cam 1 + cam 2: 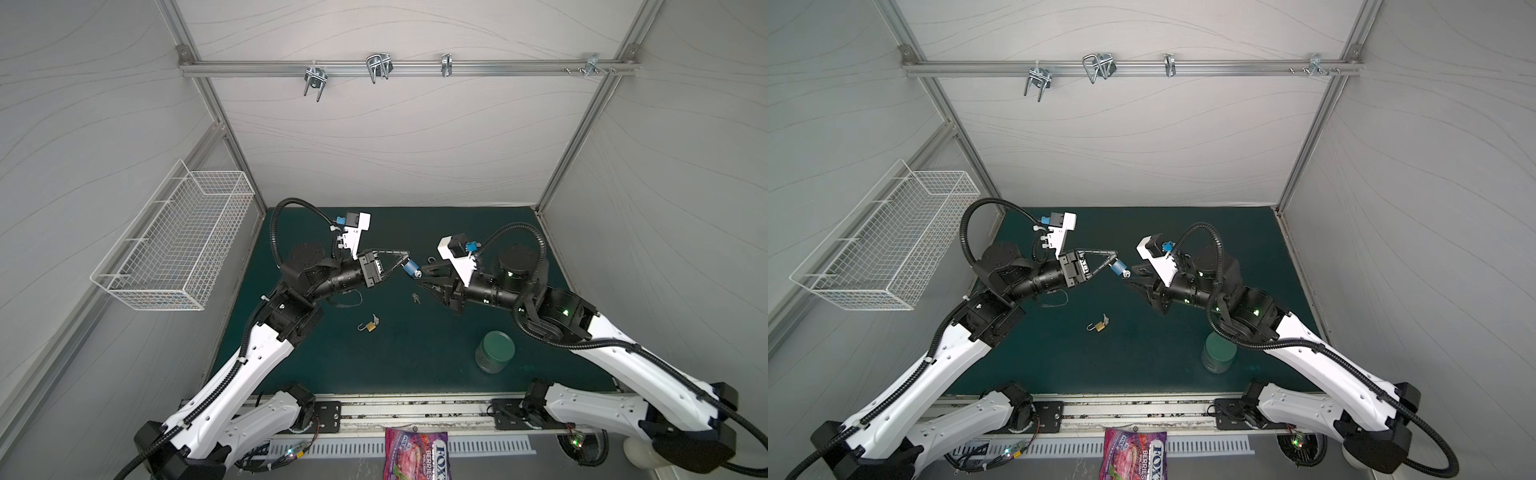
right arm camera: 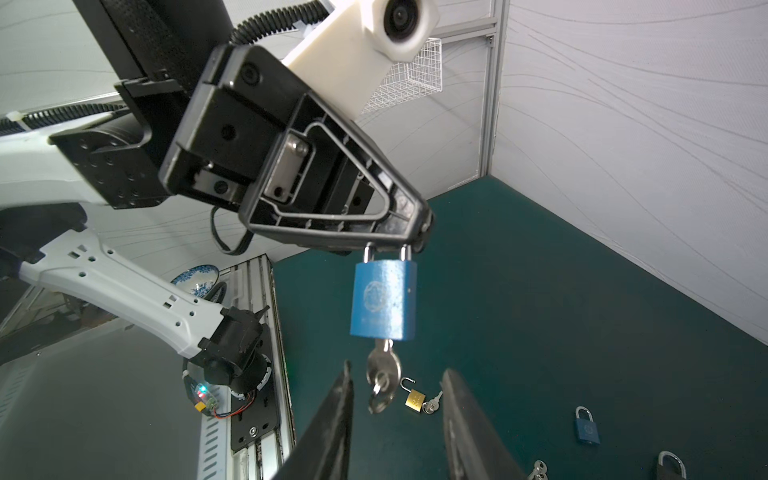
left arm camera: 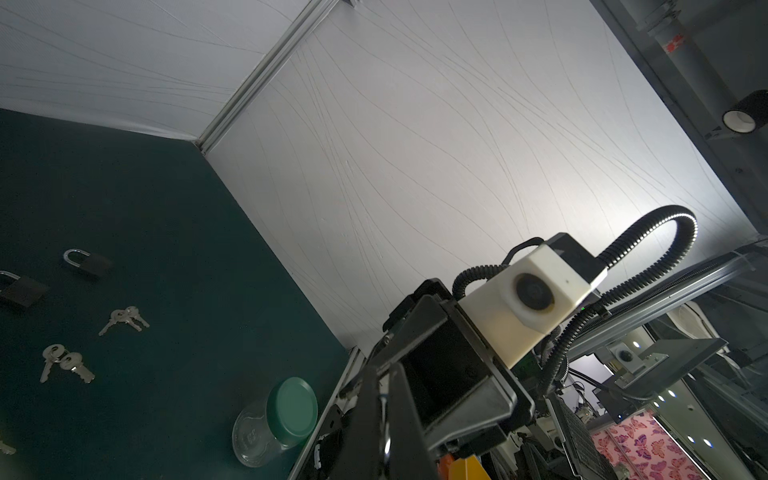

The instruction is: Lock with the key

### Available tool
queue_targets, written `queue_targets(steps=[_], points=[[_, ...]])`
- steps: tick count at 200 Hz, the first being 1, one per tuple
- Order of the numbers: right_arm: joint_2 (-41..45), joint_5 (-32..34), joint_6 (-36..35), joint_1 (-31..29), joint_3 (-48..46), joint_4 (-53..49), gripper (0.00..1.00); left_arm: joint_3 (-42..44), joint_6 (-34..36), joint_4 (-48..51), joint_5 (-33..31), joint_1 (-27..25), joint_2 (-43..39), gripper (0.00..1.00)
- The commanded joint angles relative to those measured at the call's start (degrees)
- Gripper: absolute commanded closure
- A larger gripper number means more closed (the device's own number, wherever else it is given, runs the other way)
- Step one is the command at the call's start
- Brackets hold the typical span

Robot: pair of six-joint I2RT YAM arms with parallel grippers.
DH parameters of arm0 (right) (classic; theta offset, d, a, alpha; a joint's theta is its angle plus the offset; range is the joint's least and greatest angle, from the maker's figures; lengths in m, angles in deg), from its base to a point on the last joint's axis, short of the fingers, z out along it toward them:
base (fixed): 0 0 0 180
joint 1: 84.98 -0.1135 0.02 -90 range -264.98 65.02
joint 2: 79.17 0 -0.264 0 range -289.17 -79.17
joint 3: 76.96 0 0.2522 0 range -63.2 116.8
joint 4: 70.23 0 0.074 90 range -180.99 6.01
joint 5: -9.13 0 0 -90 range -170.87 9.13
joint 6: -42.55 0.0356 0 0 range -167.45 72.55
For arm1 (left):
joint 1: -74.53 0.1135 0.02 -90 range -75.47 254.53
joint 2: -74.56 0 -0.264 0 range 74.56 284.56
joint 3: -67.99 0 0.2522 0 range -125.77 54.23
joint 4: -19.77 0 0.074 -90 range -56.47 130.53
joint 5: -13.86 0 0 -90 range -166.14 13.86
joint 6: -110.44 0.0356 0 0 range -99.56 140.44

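A blue padlock [image 2: 383, 305] hangs above the green mat, and my left gripper [image 2: 388, 245] is shut on its shackle. Both top views show the padlock [image 1: 410, 267] [image 1: 1120, 268] at the left gripper's tip [image 1: 405, 258]. A silver key [image 2: 383, 368] with a ring sticks out of the keyhole under the padlock's body. My right gripper [image 2: 399, 369] is open, with one finger on each side of the key and a gap on both sides. In both top views it [image 1: 422, 276] [image 1: 1130, 275] faces the padlock head-on. In the left wrist view the left gripper [image 3: 384, 376] is shut and the padlock is hidden.
On the mat lie a brass padlock with a key in it [image 1: 371, 327], loose keys [image 1: 415, 297], a small blue padlock [image 2: 587, 428] and dark padlocks [image 3: 89, 264]. A clear jar with a green lid [image 1: 494, 351] stands near the right arm. A wire basket [image 1: 178, 245] hangs on the left wall.
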Motion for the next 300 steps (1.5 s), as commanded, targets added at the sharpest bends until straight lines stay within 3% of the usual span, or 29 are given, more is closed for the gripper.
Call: queue_targets(steps=[1, 53, 70, 86, 192, 226, 270, 300], points=[[-0.7, 1.2, -1.4, -0.4, 1.9, -1.6, 0.68, -1.0, -0.6, -4.2, 1.1, 0.4, 0.2, 1.00], [-0.8, 1.1, -1.4, -0.4, 1.5, -3.0, 0.76, -1.4, -0.4, -3.7, 1.3, 0.8, 0.2, 1.00], [-0.9, 0.2, -1.4, -0.4, 1.3, -3.4, 0.66, -1.3, -0.3, -3.4, 1.4, 1.0, 0.1, 1.00], [-0.9, -0.3, -1.2, -0.4, 0.9, -3.0, 0.64, -1.2, -0.4, -3.5, 1.6, 1.2, 0.1, 1.00], [-0.2, 0.7, -0.2, -0.4, 0.6, -1.9, 1.00, -0.5, -0.7, -3.6, 1.3, 1.5, -0.4, 1.00], [0.4, 1.2, -0.8, -0.4, 0.0, -2.5, 1.00, -0.4, -0.8, -2.9, 1.5, 2.4, -0.7, 1.00], [2.7, 1.8, -1.6, -0.4, -2.1, -5.9, 1.00, -1.3, -2.5, -2.3, 3.4, 8.6, -2.7, 1.00], [4.2, 2.3, -0.8, -0.4, -4.4, -6.7, 1.00, -1.7, -2.6, -1.8, 4.8, 10.1, -3.0, 1.00]])
